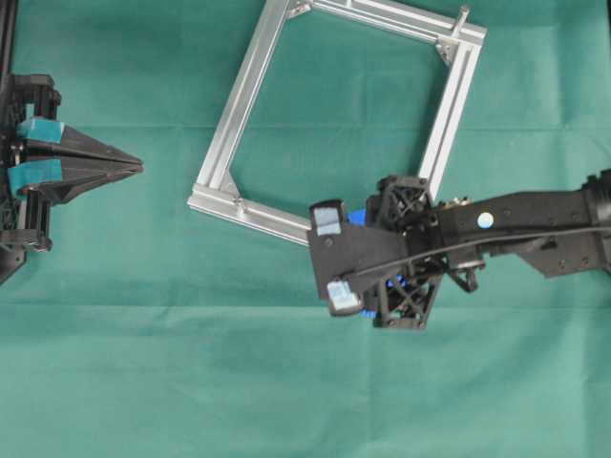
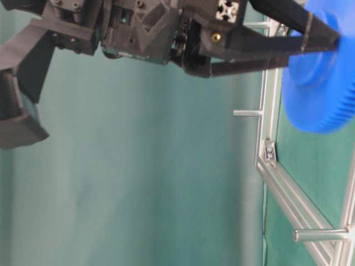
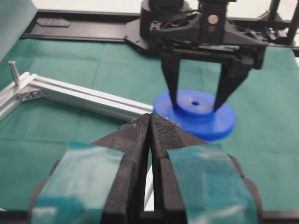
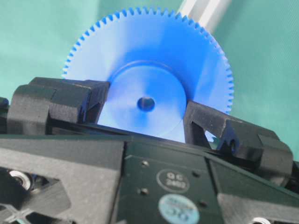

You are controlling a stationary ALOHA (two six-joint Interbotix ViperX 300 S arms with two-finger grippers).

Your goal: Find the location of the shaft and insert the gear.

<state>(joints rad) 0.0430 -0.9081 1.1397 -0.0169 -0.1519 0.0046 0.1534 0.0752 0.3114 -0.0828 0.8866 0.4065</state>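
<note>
— Gear [image 4: 145, 84] placement first: where is it sitting against the biggest things?

— The green worktop [image 1: 143, 363] is carrying a square aluminium frame [image 1: 250, 74] at the far middle of the overhead view. The right arm [image 1: 535, 224] is reaching in from the right, and its gripper [image 3: 196, 100] is hanging just beside the frame's near right corner.

— And the jaws?

— They are clamping on the gear's raised hub, one finger on each side, with the small centre hole showing between them. In the left wrist view the blue disc is lying roughly flat, low over the cloth; I cannot tell whether it is touching.

— The left gripper [image 1: 134, 168]?

— It is sitting at the left edge, well apart from the frame, with its jaws pressed together and holding nothing.

— Anything smaller?

— A short metal peg [image 1: 463, 15] is standing at the frame's far right corner. The shaft is easy to pick out.
</note>
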